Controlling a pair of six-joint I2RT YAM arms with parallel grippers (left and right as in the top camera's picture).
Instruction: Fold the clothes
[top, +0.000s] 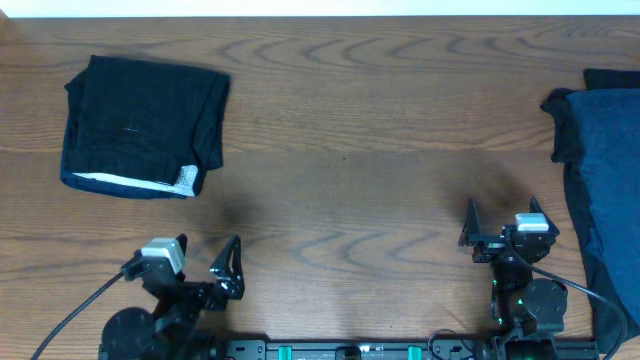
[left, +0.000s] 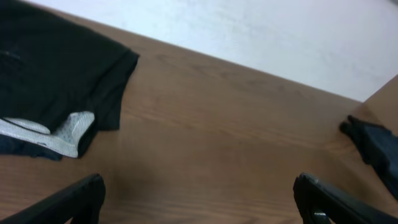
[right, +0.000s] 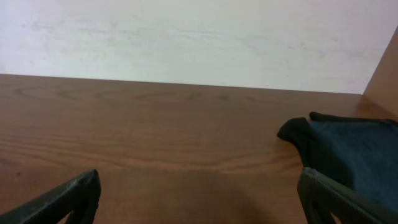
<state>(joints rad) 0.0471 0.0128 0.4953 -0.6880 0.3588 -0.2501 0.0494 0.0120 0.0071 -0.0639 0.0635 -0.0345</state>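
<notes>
Both arms are raised well above the near edge of the tabletop (top: 350, 150), neither touching any cloth.

Left end effector (top: 205, 264): jaws spread wide, nothing between them. In the left wrist view I see only bare wood between the two dark fingertips (left: 87, 193).

Right end effector (top: 503, 226): same, jaws wide apart and empty. In the right wrist view there is bare wood between the fingertips (right: 81, 190).

Black garment (top: 140, 120): lies ahead of the left end effector and off to its left, well apart from it. It is folded into a rough square and lies flat. A pale inner edge (top: 150, 182) shows along the side nearest the end effector, with a small light patch at the near right corner. The left wrist view shows the same corner, pale lining turned out from under the black fabric.

Navy garment (top: 605, 170): lies to the right of the right end effector and reaches forward past it, close by but not touching. It runs off the right edge of the overhead view, so I can't tell its full shape. It looks bunched rather than neatly folded. One dark corner sticks out toward the middle of the tabletop, just ahead and right of the right fingertip in the right wrist view. A strip of darker fabric (top: 612, 78) peeks out at its far end; I can't tell if that is a separate piece.

The two garments are well apart, with open wood ahead of both end effectors between them.
</notes>
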